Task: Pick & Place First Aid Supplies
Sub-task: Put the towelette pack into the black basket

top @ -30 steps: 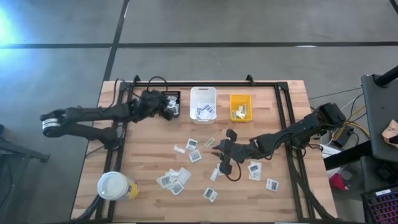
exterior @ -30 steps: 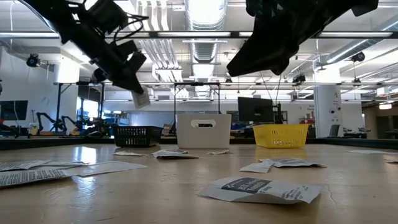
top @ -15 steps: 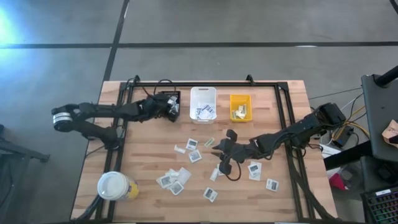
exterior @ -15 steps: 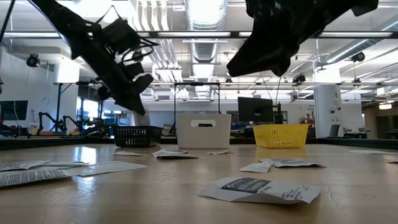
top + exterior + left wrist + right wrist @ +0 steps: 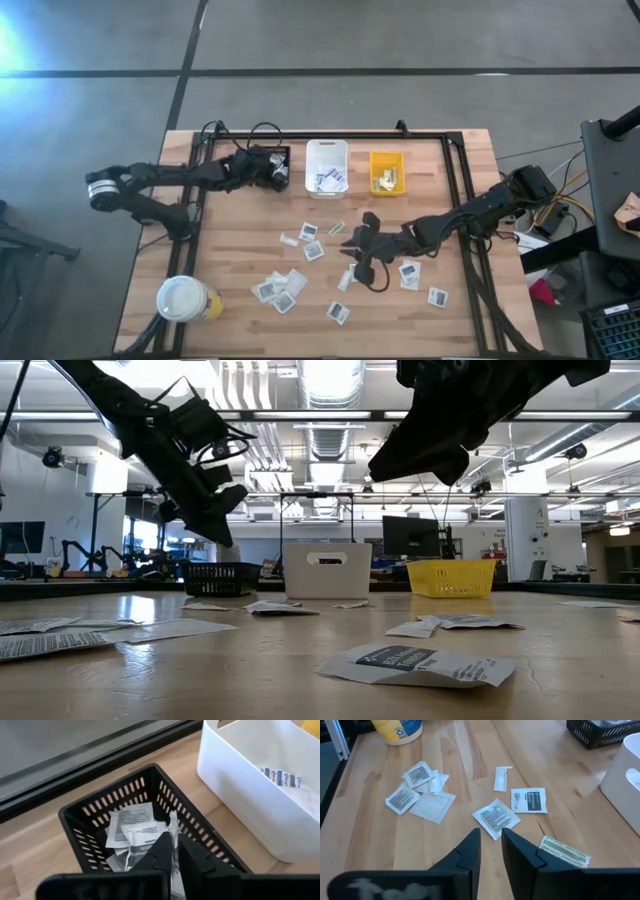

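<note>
Several first aid packets (image 5: 312,250) lie flat and scattered on the wooden table. My left gripper (image 5: 278,170) hangs over the black bin (image 5: 100,802) at the far left, shut on one white packet (image 5: 173,827). More packets (image 5: 131,825) lie on that bin's floor. My right gripper (image 5: 352,245) hovers open above the table's middle and touches nothing. A white packet with dark print (image 5: 496,817) lies just ahead of its fingers, and a yellow-green strip (image 5: 565,849) lies off to one side. My left gripper pinches the white packet between its two fingers, which meet its two flat faces (image 5: 173,845). The fingers slant down from the table's left. The packet stands edge-on past the fingertips, lifted clear, above the black bin's inside.
A white bin (image 5: 326,168) and a yellow bin (image 5: 387,172) stand in a row to the right of the black one, both with packets inside. A large white-lidded cup (image 5: 183,298) stands at the near left. A black rail frame (image 5: 455,190) borders the work area.
My left gripper has gone down and a little toward the table's right edge, carrying the packet lower over the black bin. My right arm has kept its place.
</note>
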`<action>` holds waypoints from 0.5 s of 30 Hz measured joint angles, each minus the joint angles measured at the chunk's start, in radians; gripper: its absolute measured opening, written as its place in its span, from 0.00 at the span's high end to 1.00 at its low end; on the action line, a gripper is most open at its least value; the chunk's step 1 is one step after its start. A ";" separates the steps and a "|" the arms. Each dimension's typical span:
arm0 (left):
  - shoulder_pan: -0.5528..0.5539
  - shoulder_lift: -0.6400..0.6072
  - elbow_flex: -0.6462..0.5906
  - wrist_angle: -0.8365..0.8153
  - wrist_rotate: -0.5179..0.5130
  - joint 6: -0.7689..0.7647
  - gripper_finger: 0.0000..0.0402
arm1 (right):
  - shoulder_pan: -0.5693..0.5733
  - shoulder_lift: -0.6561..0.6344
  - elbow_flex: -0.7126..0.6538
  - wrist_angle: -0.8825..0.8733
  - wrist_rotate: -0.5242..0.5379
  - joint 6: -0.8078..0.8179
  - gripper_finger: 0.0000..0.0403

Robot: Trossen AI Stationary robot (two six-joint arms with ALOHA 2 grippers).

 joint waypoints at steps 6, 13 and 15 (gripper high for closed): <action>0.011 0.000 0.000 0.000 -0.003 0.021 0.85 | 0.000 0.000 0.000 0.000 0.000 -0.001 0.83; 0.034 -0.002 0.000 0.000 -0.012 0.022 0.72 | 0.000 0.000 0.000 0.000 0.000 -0.001 0.80; 0.038 -0.003 0.003 -0.001 -0.012 0.020 0.69 | 0.000 0.000 0.000 0.000 0.000 -0.001 0.80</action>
